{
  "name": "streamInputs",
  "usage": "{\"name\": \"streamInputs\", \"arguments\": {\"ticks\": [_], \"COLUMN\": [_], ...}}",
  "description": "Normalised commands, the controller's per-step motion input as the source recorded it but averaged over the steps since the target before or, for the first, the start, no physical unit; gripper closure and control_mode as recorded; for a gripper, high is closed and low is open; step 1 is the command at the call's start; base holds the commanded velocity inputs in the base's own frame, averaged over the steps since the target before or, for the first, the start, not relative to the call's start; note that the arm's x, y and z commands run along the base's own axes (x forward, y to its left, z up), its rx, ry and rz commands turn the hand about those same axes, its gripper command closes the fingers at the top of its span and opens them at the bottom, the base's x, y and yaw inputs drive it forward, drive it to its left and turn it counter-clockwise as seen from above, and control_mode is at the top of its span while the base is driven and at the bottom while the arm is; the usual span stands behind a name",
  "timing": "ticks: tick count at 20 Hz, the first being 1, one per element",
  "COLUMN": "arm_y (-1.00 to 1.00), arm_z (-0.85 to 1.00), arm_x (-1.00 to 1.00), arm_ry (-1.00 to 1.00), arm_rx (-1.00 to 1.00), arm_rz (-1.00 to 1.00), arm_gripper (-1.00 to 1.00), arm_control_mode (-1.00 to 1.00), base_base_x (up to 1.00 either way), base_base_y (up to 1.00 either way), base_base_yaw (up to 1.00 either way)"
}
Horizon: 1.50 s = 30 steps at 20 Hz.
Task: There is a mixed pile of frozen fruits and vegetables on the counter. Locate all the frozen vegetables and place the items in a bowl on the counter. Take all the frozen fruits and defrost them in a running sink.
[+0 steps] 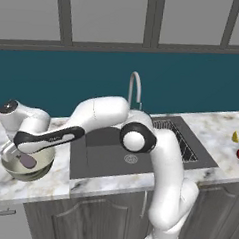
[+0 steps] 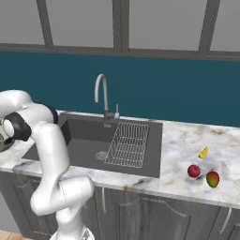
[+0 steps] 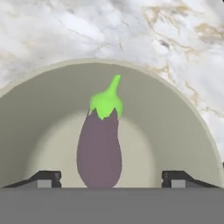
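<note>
The dark purple eggplant (image 3: 99, 151) with its green stem cap lies inside the pale bowl (image 3: 175, 113) on the white marble counter (image 3: 131, 30). My gripper (image 3: 111, 177) hovers over it, open, with a gap between each fingertip and the eggplant. From the left base view the bowl (image 1: 41, 168) sits at the counter's left end, with the eggplant (image 1: 27, 160) under my gripper (image 1: 22, 158). Right of the sink (image 2: 89, 133) lie the yellow-orange piece (image 2: 203, 153), a red round fruit (image 2: 194, 170) and an orange-red fruit (image 2: 213, 178).
A wire dish rack (image 2: 129, 144) fills the sink's right half, and a curved chrome faucet (image 2: 100, 91) stands behind it. My arm stretches left across the basin. A teal wall backs the counter, and grey cabinet doors (image 2: 140, 211) run below.
</note>
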Motion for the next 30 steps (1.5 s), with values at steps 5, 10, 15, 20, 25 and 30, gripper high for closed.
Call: {"name": "streamInputs", "arguments": {"ticks": [5,10,15,20,25,30], "arm_y": [-0.72,-0.94,-1.0,-1.0,-1.0,-0.76], "arm_z": [0.17,0.7,0.66,0.54,0.55,0.9], "arm_x": [-0.3,-0.82,-0.54,-0.2,-0.45,-0.69], "arm_ry": [0.0,0.0,0.0,0.0,0.0,0.07], "arm_rx": [0.11,0.19,0.15,0.13,0.13,0.12], "arm_rz": [-0.15,-0.19,-0.1,-0.08,-0.1,-0.29], "arm_gripper": [-1.0,-1.0,-1.0,-1.0,-1.0,-1.0], "arm_control_mode": [-1.0,-1.0,-1.0,-1.0,-1.0,-1.0], "base_base_x": [0.0,0.0,0.0,0.0,0.0,0.0], "base_base_y": [0.0,0.0,0.0,0.0,0.0,0.0], "base_base_yaw": [0.0,0.0,0.0,0.0,0.0,0.0]}}
